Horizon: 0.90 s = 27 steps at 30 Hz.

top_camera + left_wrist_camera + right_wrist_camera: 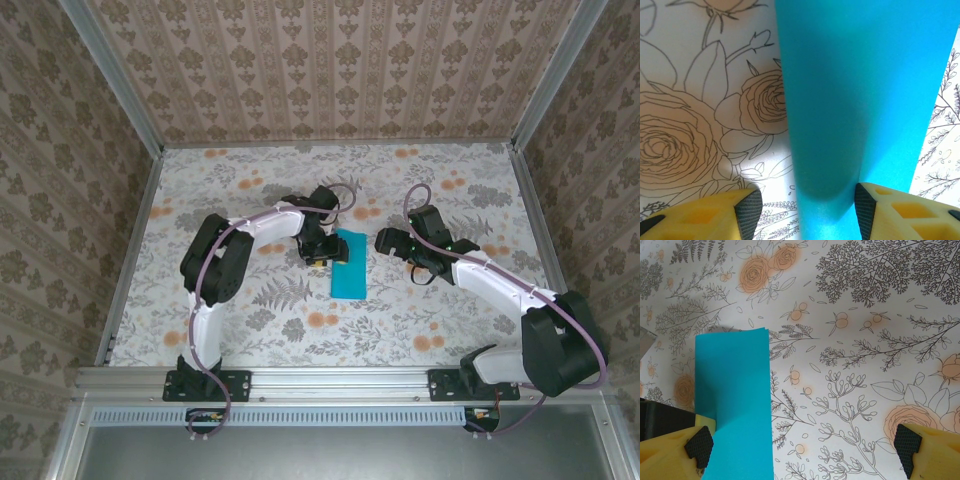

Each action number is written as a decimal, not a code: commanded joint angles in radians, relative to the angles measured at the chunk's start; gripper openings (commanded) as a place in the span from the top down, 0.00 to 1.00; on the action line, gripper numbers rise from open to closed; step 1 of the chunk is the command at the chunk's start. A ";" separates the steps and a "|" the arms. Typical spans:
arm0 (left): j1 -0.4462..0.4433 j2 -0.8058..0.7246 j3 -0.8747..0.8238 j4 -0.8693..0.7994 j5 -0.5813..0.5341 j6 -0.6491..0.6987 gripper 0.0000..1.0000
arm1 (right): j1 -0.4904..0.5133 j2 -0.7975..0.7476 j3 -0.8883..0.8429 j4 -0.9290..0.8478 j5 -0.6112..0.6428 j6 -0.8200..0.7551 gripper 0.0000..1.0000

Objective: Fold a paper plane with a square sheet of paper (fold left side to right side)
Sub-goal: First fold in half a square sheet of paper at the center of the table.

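The left gripper (807, 210) has its jaws about half open. Its black pads (749, 210) stand apart on either side of a strip of turquoise, and the left pad is clear of the paper's edge, so nothing is clamped. The right gripper (803, 447) has its jaws spread wide and empty. One finger hangs at the paper's long edge and the other is well out over the bare floral table (250, 310).

The square sheet of paper (348, 263) lies flat on the table between the two grippers, near the middle. It now has the shape of a narrow upright rectangle, which suggests the left-to-right fold is already laid in. From above, the left gripper sits on the far part of its left long edge, and the right gripper is near the right edge without touching it. The pictures do not show which long edge is the crease.

The sheet looks thin, very light and limp. It will likely skid on the smooth table under any sideways push, buckle if squeezed mid-span, and keep every stray dent as a crease. A corner or a free edge is probably the best place to take hold, with one finger slipped under the top layer. The other gripper should press the rest down so it cannot slide.
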State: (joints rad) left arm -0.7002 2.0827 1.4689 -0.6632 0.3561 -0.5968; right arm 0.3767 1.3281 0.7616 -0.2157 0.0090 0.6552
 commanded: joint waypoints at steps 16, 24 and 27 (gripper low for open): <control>-0.058 0.145 -0.032 0.063 -0.004 0.051 0.43 | -0.005 -0.004 -0.005 0.003 -0.006 -0.004 0.03; -0.058 0.150 -0.024 0.059 -0.006 0.052 0.42 | -0.005 0.011 -0.001 0.010 -0.027 -0.005 0.02; -0.058 0.152 -0.022 0.056 -0.008 0.052 0.42 | -0.005 0.013 0.001 0.010 -0.027 -0.004 0.02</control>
State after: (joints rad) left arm -0.7074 2.0972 1.4937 -0.6930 0.3386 -0.5785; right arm 0.3767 1.3308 0.7616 -0.2119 -0.0071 0.6548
